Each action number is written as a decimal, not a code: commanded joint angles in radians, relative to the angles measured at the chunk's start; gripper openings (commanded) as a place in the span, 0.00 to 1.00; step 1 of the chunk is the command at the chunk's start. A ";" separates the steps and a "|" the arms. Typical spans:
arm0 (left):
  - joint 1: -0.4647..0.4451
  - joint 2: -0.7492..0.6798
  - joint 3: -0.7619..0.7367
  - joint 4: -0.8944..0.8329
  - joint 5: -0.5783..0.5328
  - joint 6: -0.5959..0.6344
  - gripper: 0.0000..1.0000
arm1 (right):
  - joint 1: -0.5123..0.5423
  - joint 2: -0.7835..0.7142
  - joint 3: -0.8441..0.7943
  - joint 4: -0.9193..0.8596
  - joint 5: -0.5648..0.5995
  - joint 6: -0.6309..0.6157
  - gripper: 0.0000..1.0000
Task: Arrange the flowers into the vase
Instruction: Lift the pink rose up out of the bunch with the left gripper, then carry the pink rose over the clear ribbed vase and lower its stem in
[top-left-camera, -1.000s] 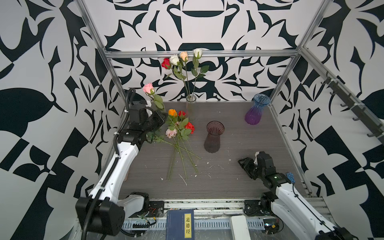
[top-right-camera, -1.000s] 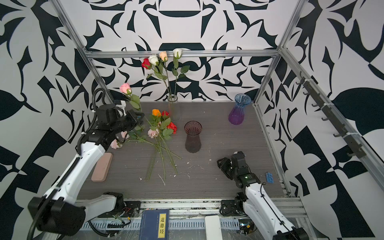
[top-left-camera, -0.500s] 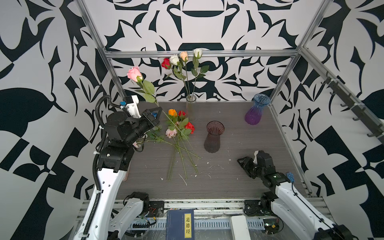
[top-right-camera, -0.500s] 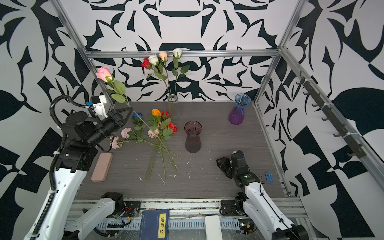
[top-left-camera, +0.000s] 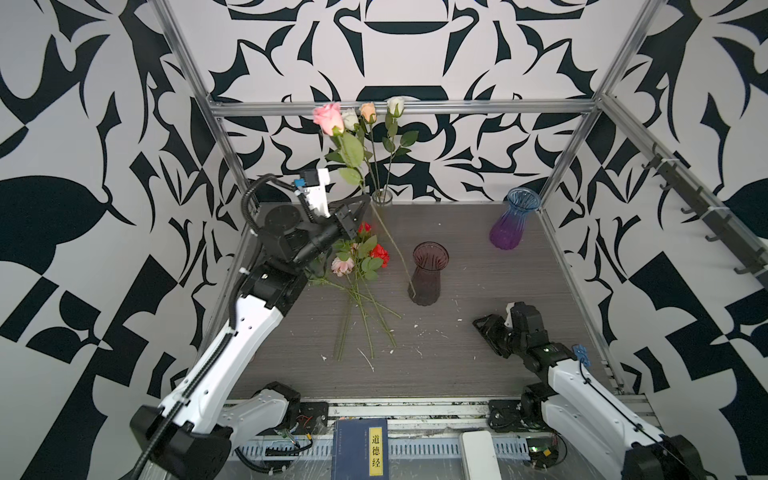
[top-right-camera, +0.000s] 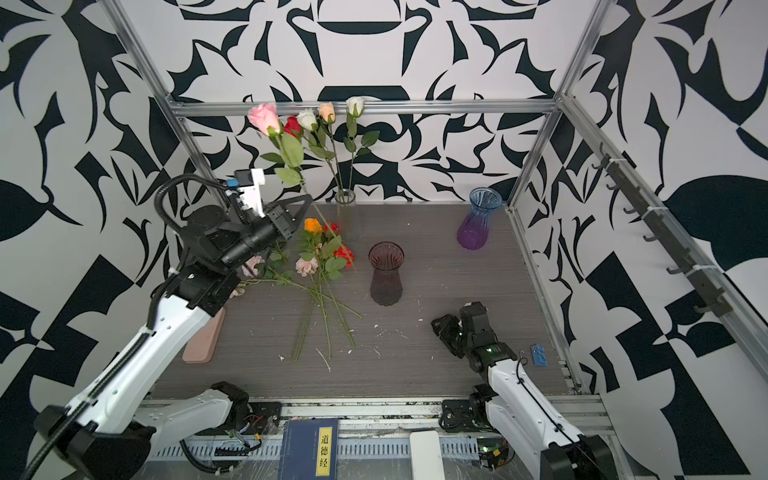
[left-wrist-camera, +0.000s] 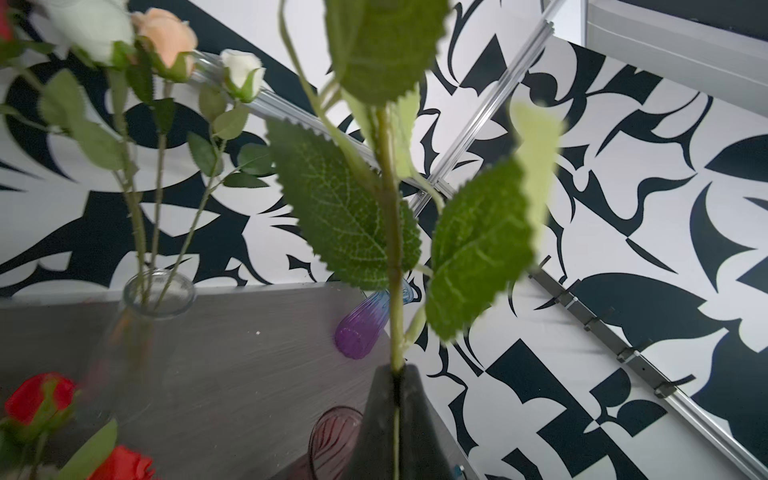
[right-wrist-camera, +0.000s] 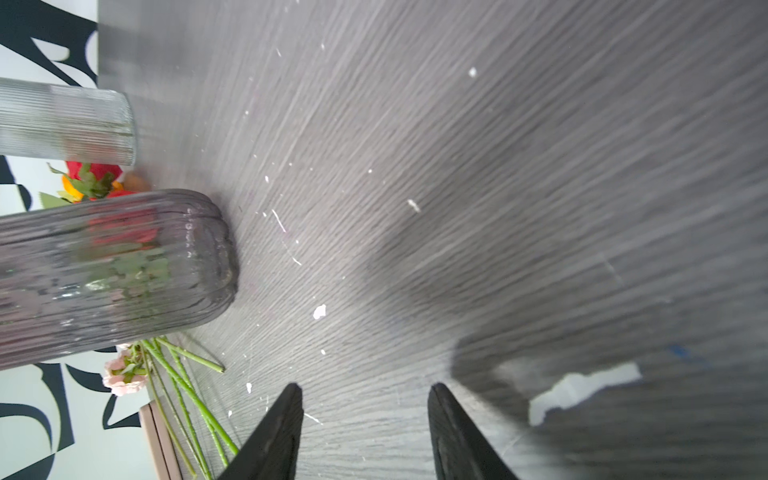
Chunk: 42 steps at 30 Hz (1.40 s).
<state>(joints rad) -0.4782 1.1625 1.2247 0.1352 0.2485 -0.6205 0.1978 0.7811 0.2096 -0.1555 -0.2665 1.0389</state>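
Risks:
- The left tool (top-left-camera: 360, 202) is pinched fully shut on the stem of the pink rose (top-left-camera: 328, 118), roughly mid-length. A long bare tail hangs below the grip, slanting down toward the dark vase (top-left-camera: 428, 274).
- That tail has to be lifted over the narrow mouth of the clear vase (top-left-camera: 381, 196). If it comes in too low, it is likely to knock the rim and could tip the slim vase.
- The four standing roses (top-right-camera: 320, 114) already crowd the neck. The broad leaves just above the grip, seen in the left wrist view, may snag on them and drag them askew.
- The hold is thin and on a slanted stem, so the rose may swivel in the pinch.
- The swinging tail could also brush the dark vase or the loose flowers (top-left-camera: 357, 266) lying on the worktop (top-left-camera: 478, 257).

Pose:
- The left arm rises steeply from the near edge with its elbow high. The wrist is turned so the tool points toward the back wall, just beside the clear vase's mouth, with the bloom up among the others.
- The right tool (right-wrist-camera: 365, 415) sits low over the worktop near the front. It is about half open and holds nothing.
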 joint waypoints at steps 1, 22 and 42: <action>-0.025 0.070 0.101 0.133 -0.055 0.081 0.00 | -0.004 -0.015 0.004 -0.002 0.013 -0.009 0.52; -0.166 0.269 0.205 0.141 -0.154 0.245 0.00 | -0.008 -0.002 0.013 0.004 -0.008 -0.037 0.53; -0.254 0.234 0.090 -0.063 -0.193 0.268 0.38 | -0.012 -0.014 0.010 -0.010 -0.012 -0.037 0.53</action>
<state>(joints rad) -0.7334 1.4384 1.3083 0.1257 0.0437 -0.3656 0.1894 0.7639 0.2092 -0.1684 -0.2733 1.0176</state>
